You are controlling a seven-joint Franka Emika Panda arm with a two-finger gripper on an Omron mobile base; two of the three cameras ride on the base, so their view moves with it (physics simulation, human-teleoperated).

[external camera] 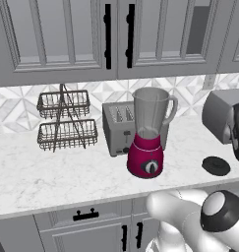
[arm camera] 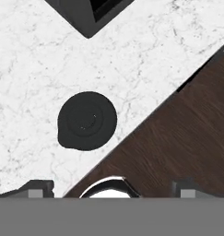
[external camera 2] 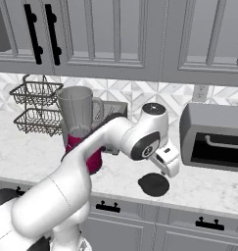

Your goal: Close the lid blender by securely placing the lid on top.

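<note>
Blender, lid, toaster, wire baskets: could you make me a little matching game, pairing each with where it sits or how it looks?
Things:
1. blender
2. lid
3. toaster
4. wire baskets

Descriptions:
A. two tiers, at the left against the backsplash
B. flat and black, lying on the counter near its front edge
C. grey box right behind the magenta base
D. clear jar standing open on top

Pairs: 1-D, 2-B, 3-C, 4-A
</note>
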